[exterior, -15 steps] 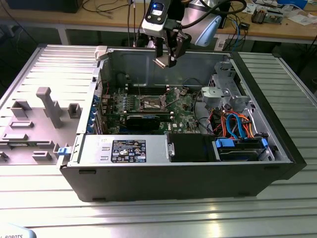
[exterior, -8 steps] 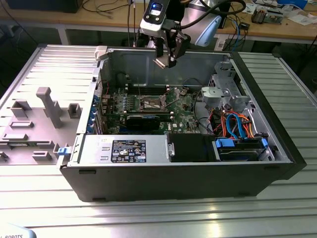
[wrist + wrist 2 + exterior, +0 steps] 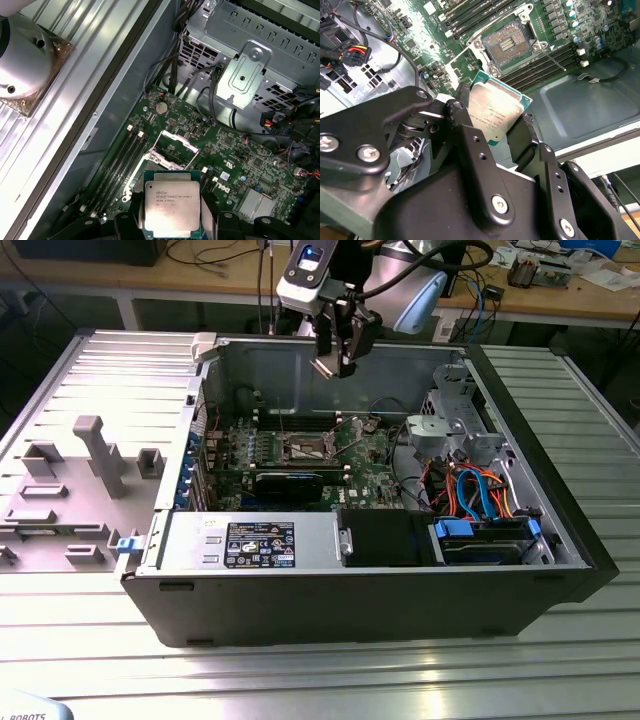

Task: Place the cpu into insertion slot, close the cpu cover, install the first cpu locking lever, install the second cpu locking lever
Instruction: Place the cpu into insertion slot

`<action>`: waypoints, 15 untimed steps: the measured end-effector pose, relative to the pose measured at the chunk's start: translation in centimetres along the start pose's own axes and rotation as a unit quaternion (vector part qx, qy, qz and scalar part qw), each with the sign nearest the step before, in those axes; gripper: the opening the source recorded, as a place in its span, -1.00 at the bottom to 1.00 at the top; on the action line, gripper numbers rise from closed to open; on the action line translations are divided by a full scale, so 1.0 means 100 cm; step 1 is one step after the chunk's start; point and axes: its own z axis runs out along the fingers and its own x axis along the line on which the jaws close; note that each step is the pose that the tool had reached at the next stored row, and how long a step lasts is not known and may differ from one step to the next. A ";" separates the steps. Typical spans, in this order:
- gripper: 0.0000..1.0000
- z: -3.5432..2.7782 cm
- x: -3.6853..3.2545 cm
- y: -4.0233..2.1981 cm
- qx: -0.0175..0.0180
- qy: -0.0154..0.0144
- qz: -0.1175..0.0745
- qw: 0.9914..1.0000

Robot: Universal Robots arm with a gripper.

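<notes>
cpu (image 3: 497,112): riding in the gripper (image 3: 335,364), hanging well above the green motherboard (image 3: 372,455) inside the open case (image 3: 360,600)
why like that: it's being held by its edges, probably so the underside is free for the socket
fingers (image 3: 459,107): pinching the cpu on two opposite sides, spread just chip-wide
insertion slot (image 3: 167,150): sitting uncovered, nothing in it yet
</notes>
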 end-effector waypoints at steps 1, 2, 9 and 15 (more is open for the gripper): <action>0.08 0.0000 0.0000 0.0000 0.000 0.000 0.000 1.000; 0.08 0.0000 0.0000 0.0000 0.000 0.000 0.000 1.000; 0.08 0.0002 0.0000 0.0000 0.000 -0.001 0.009 1.000; 0.08 0.0006 0.0000 0.0000 -0.001 -0.004 0.041 0.999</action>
